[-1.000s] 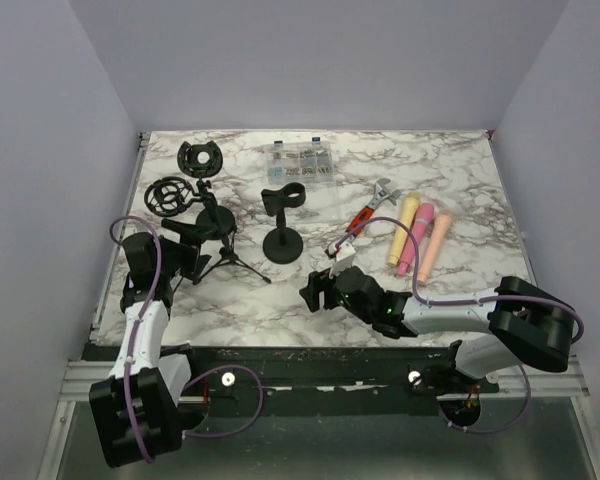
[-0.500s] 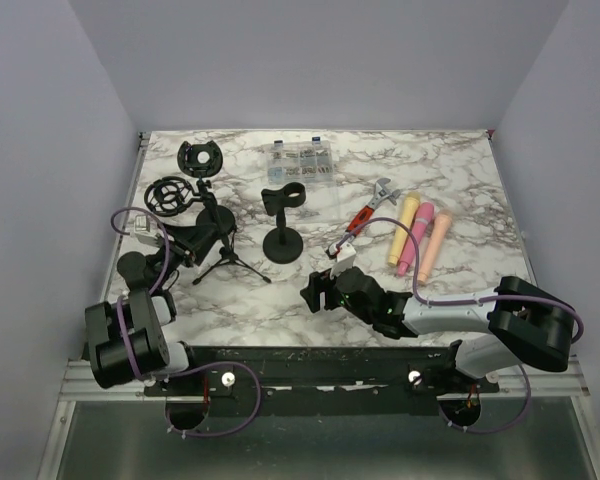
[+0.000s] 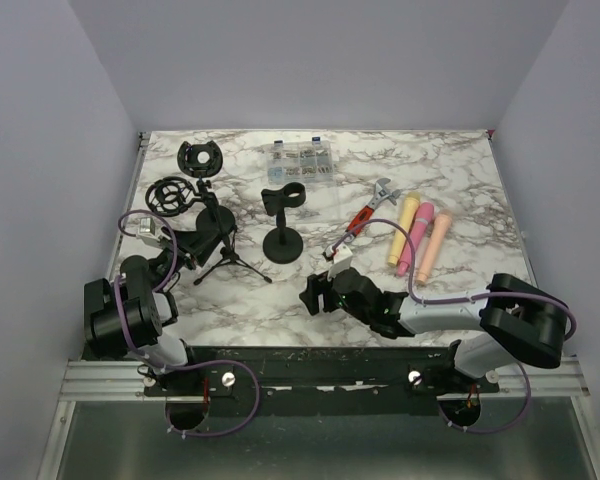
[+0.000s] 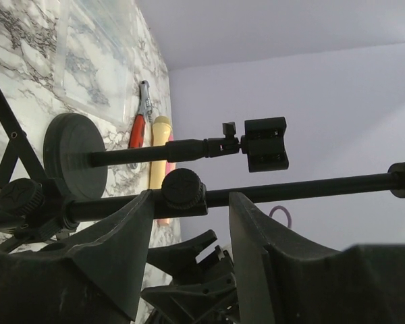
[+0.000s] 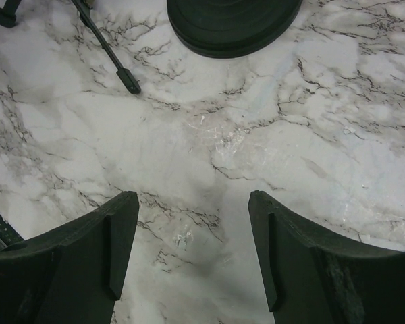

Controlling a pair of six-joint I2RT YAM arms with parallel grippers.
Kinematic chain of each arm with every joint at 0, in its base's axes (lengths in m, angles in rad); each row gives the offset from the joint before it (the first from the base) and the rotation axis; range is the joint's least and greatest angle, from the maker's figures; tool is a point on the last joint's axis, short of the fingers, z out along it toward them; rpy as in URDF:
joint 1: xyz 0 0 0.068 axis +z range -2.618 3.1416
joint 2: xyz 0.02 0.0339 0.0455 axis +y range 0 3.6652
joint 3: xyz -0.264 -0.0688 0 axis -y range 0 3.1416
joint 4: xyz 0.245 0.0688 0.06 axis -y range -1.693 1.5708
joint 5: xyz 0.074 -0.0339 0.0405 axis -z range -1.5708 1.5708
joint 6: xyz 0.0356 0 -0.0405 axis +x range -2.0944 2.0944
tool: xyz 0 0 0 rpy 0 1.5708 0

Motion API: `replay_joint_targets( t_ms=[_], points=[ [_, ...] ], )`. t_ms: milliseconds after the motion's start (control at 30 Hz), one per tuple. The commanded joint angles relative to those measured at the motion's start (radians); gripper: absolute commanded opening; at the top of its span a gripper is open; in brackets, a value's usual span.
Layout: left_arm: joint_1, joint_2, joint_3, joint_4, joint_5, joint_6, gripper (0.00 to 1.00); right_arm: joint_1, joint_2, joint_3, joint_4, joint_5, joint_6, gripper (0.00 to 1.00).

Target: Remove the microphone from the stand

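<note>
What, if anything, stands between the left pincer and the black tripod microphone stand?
Nothing visible does. In the left wrist view the tripod stand's thin black rod runs straight across the gap at the tips of the left pincer's fingers. The black round-based stand stands beyond it.

On the table point(image 3: 460, 180), a tripod stand point(image 3: 225, 260) stands on the left side; a ring mount point(image 3: 168, 196) sits behind and left of it, a second mount point(image 3: 198, 159) farther back; the round-base stand point(image 3: 282, 243) stands just right of the tripod; a parts box point(image 3: 300, 160) lies behind it; an adjustable wrench lies to its right; three microphones point(image 3: 417, 240) lie side by side, right of the wrench.
</note>
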Motion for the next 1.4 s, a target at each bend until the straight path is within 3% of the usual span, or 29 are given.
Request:
replay_joint_targets(
  t_ms=[0, 133, 267, 467, 500, 533, 567, 600, 700, 800, 900, 1000, 1067, 1233, 1367],
  points=[
    [0.008, 0.030, 0.007, 0.125, -0.009, -0.002, 0.50, 0.006, 0.029, 0.027, 0.024, -0.021, 0.007, 0.73],
    [0.008, 0.035, 0.014, 0.119, -0.029, -0.002, 0.51, 0.004, 0.041, 0.034, 0.029, -0.027, 0.004, 0.73],
    [0.008, 0.047, 0.020, 0.108, -0.054, 0.002, 0.39, 0.005, 0.043, 0.035, 0.030, -0.029, 0.004, 0.73],
    [0.008, 0.058, 0.024, 0.097, -0.076, -0.001, 0.33, 0.005, 0.040, 0.035, 0.029, -0.028, 0.003, 0.73],
    [0.008, 0.053, 0.020, 0.091, -0.076, 0.002, 0.30, 0.006, 0.039, 0.034, 0.029, -0.028, 0.003, 0.73],
    [0.008, 0.049, 0.014, 0.084, -0.079, 0.009, 0.21, 0.005, 0.037, 0.034, 0.029, -0.028, 0.003, 0.73],
    [0.008, 0.046, 0.008, 0.081, -0.082, 0.014, 0.06, 0.006, 0.036, 0.031, 0.029, -0.029, 0.003, 0.73],
    [0.008, 0.044, -0.001, 0.070, -0.086, 0.020, 0.00, 0.005, 0.036, 0.030, 0.029, -0.026, 0.003, 0.73],
    [0.007, 0.015, -0.013, 0.005, -0.100, 0.040, 0.00, 0.005, 0.028, 0.024, 0.027, -0.024, 0.005, 0.73],
    [-0.006, -0.081, -0.013, -0.184, -0.127, 0.090, 0.00, 0.004, 0.017, 0.015, 0.027, -0.017, 0.006, 0.73],
    [-0.039, -0.279, 0.039, -0.692, -0.224, 0.251, 0.00, 0.006, 0.010, 0.009, 0.024, -0.010, 0.007, 0.73],
    [-0.099, -0.534, 0.171, -1.296, -0.486, 0.421, 0.00, 0.004, 0.011, 0.008, 0.025, -0.008, 0.008, 0.73],
    [-0.118, -0.631, 0.232, -1.479, -0.606, 0.434, 0.00, 0.005, 0.012, 0.007, 0.028, -0.009, 0.009, 0.73],
    [-0.144, -0.656, 0.364, -1.736, -0.686, 0.396, 0.00, 0.005, 0.032, 0.018, 0.041, -0.023, 0.006, 0.73],
    [-0.174, -0.598, 0.395, -1.772, -0.633, 0.334, 0.00, 0.006, 0.029, 0.020, 0.041, -0.029, 0.006, 0.73]
  ],
)
